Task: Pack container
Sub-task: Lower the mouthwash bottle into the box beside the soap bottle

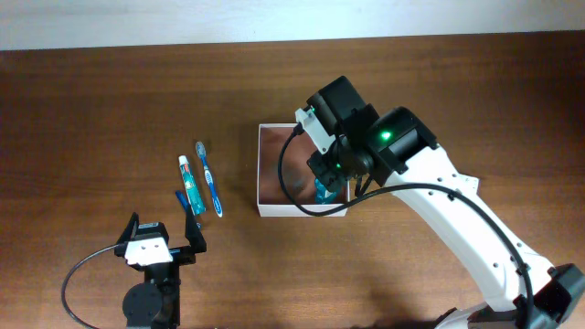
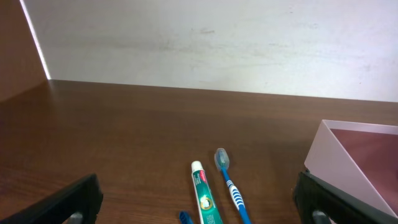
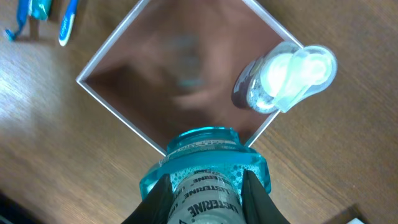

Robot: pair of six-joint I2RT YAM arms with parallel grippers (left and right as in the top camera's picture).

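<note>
The container point(image 1: 283, 169), a shallow white-walled box with a reddish-brown inside, lies mid-table, and it also fills the right wrist view as the container point(image 3: 168, 81). My right gripper point(image 1: 327, 183) hangs over its front right part, shut on a blue Listerine mouthwash bottle point(image 3: 205, 162) that points down at the box's near wall. A small bottle with a clear cap point(image 3: 286, 78) sits at the box's right corner. My left gripper point(image 1: 164, 233) rests open near the front left, nothing between its fingers point(image 2: 329, 199).
On the wood left of the box lie a toothpaste tube point(image 1: 187, 183), a blue toothbrush point(image 1: 209, 178) and a small blue item point(image 1: 183, 198). They lie just ahead of the left gripper point(image 2: 198, 186). A pale wall runs along the table's far edge.
</note>
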